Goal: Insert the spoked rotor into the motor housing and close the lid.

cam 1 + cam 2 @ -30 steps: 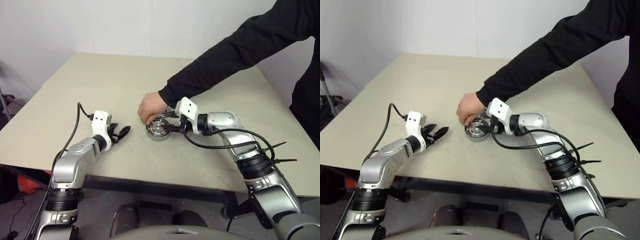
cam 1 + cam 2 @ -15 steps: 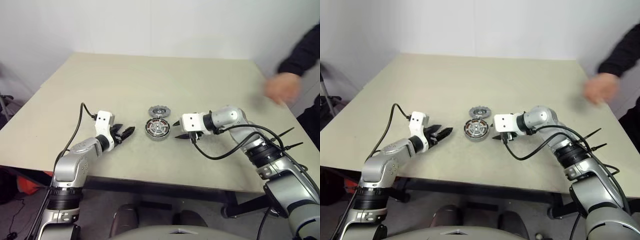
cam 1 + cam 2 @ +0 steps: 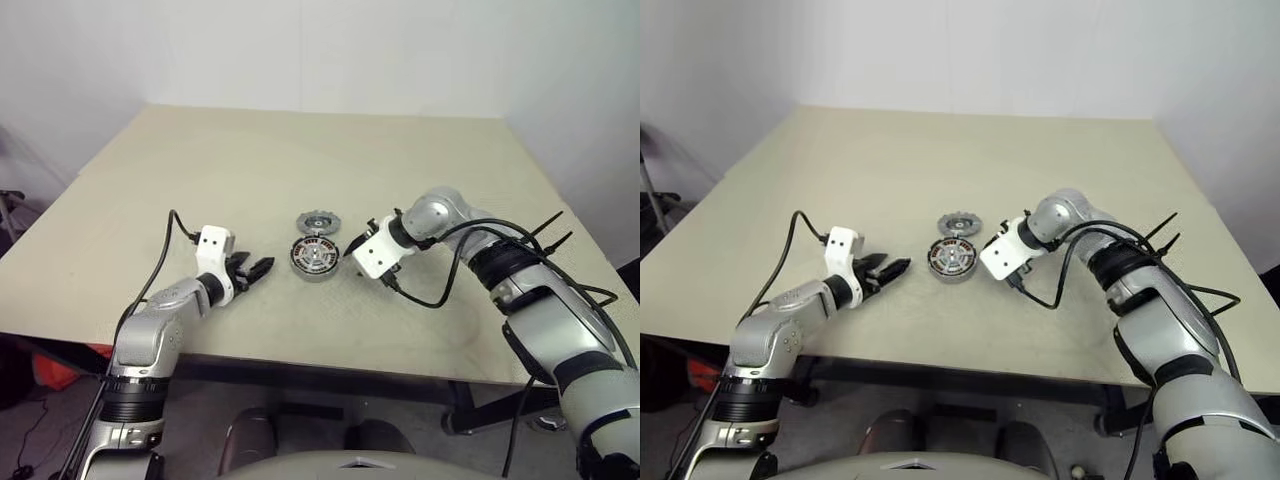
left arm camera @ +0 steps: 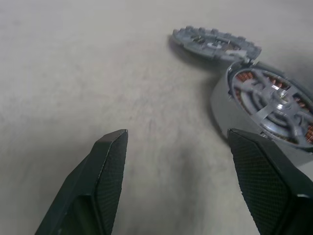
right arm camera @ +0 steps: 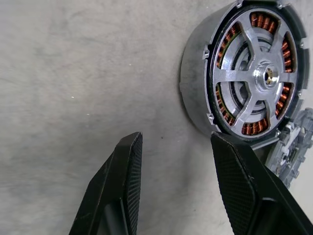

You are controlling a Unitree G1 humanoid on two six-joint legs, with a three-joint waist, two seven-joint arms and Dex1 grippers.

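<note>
Sitting already inside the motor housing (image 5: 244,73), the spoked rotor (image 5: 259,78) shows its silver spokes over the copper windings, so I judge the first half of the task done. The housing stands near the front middle of the table (image 3: 250,160). The lid (image 3: 317,222) lies flat just behind it, seemingly touching its rim, within easy reach for the closing step.

The right gripper (image 5: 178,161) hangs just beside the housing on its right, pointing steeply down; its two fingers stand partly apart with nothing between them, probably ready to take the lid or steady the cup. The left gripper (image 4: 178,161) waits low over the table a little to the left of the housing, fingers wide and empty, likely kept there to hold the housing.
</note>
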